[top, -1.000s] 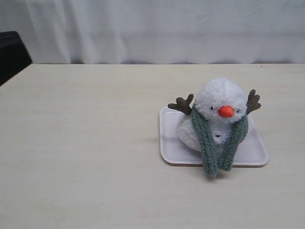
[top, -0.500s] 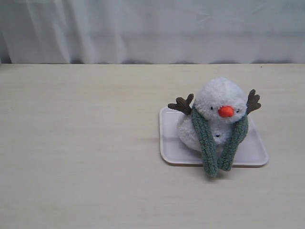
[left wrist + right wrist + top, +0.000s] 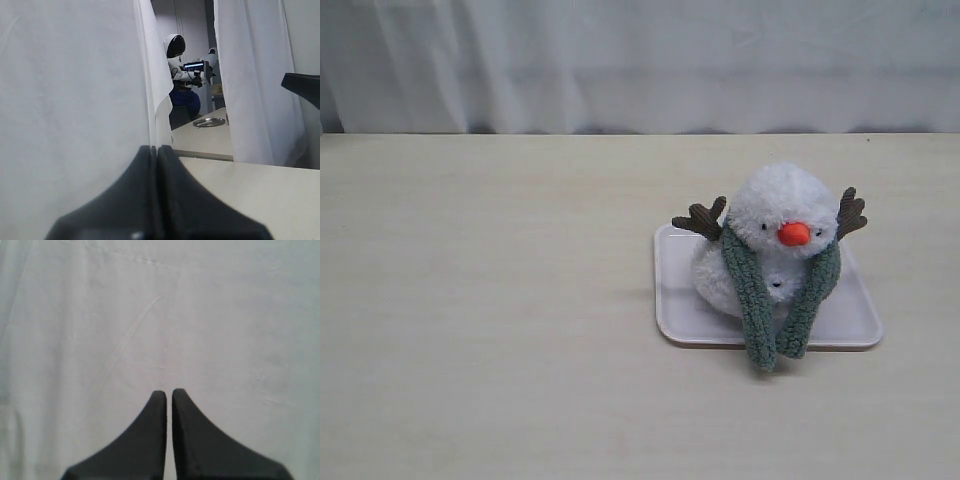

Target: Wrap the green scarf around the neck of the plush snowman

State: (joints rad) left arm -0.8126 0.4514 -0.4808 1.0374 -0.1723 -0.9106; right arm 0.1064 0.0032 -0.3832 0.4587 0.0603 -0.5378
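where one pale wood-grain tabletop (image 3: 480, 300) meets one white fabric curtain (image 3: 620, 60), two black grippers face cloth: left gripper (image 3: 157, 150) and right gripper (image 3: 169, 395), each with jaws closed on nothing. one white rectangular tray (image 3: 670, 300) lies right of centre, carrying one fluffy white plush snowman (image 3: 785, 200). one sage-green fleece scarf (image 3: 752, 300) drapes its neck (image 3: 772, 268), two ends hanging in front past the tray's near edge. two brown antler arms (image 3: 702, 219). one orange nose (image 3: 794, 234).

Exterior looks down at table (image 3: 480, 330); wrist cameras (both) face curtain (image 3: 160, 315).
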